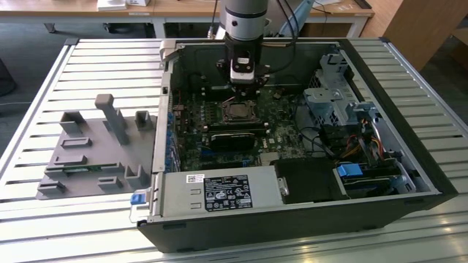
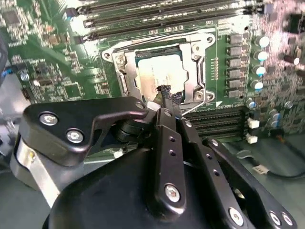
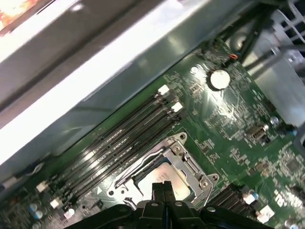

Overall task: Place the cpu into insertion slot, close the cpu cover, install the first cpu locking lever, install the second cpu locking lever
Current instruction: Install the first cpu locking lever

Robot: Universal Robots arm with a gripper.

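Note:
The cpu lies flat in its socket on the green motherboard, its silvery top showing through the window of the cpu cover. The cover frame lies down around the chip. A thin wire locking lever runs along one side of the socket. My gripper has its black fingers pressed together, tips at the socket's edge beside the chip; whether they touch a lever is hidden. In the exterior view the gripper hangs just behind the socket. The first wrist view shows the fingertips over the cpu.
The open computer case lies on a slatted table. A black heatsink block sits in front of the socket and memory slots behind it. Drive cage and cables fill the exterior view's right. A grey fixture lies outside, left.

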